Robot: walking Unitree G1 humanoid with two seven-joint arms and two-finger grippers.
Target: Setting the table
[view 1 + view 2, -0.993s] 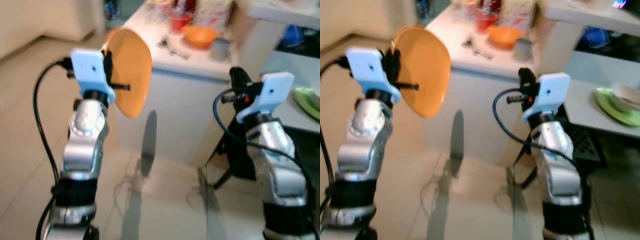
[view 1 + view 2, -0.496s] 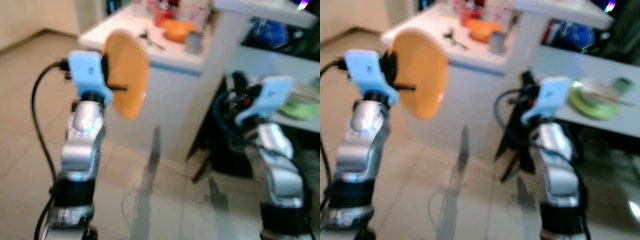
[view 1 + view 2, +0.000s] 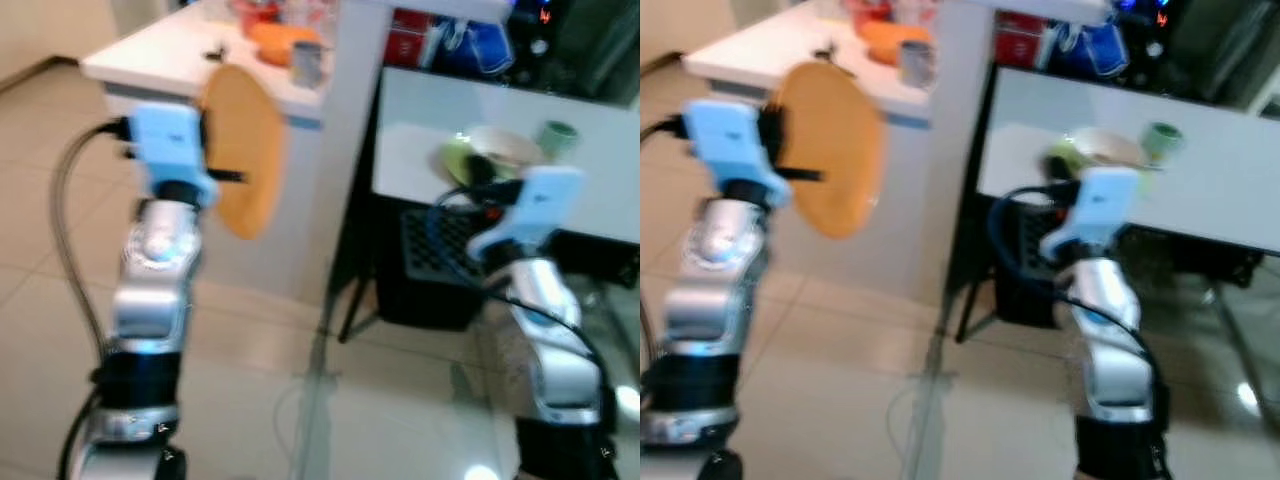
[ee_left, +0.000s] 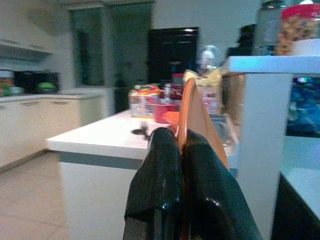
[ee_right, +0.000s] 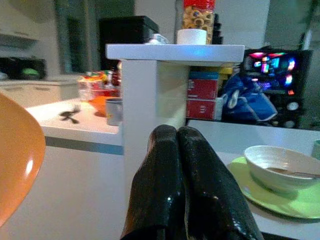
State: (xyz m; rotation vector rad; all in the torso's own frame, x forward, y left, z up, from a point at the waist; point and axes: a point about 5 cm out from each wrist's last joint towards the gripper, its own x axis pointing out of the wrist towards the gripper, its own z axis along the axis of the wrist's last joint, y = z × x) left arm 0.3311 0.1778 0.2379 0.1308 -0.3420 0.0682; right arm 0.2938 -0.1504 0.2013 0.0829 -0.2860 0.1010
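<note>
Left eye view, a bit blurred: left arm raised, left gripper (image 3: pixel 222 176) clamped on the rim of an orange plate (image 3: pixel 247 150), plate held on edge, upright, face turned toward the robot's right. Left wrist view confirms it: the two black fingers (image 4: pixel 159 185) pressed together with the plate's thin edge pinched between them.

Behind the plate is a white counter (image 3: pixel 150 60) with a fork (image 3: pixel 214 53), an orange bowl (image 3: pixel 279 40) and a grey cup (image 3: pixel 307 62) beside it, red container and clear packets further back, too blurred to tell apart. A white pillar (image 3: pixel 350 110) stands at the counter's end, topped by a shelf (image 5: pixel 175 51) carrying a jar of snacks (image 5: pixel 198 16) and a white cup (image 5: pixel 191 36).

Right of the pillar: white table (image 3: pixel 600 170), well apart from the held plate. On it a green plate (image 5: pixel 280 197) with a white bowl (image 5: pixel 280 165) sitting on top, a utensil lying in the bowl, a small green cup (image 3: pixel 557 132) just beside. A black crate (image 3: pixel 440 250) under the table.

Right arm raised in front of the table, right gripper (image 5: pixel 177 150) with fingers closed flat against each other, holding nothing. Beige tile floor (image 3: pixel 40 250) below.
</note>
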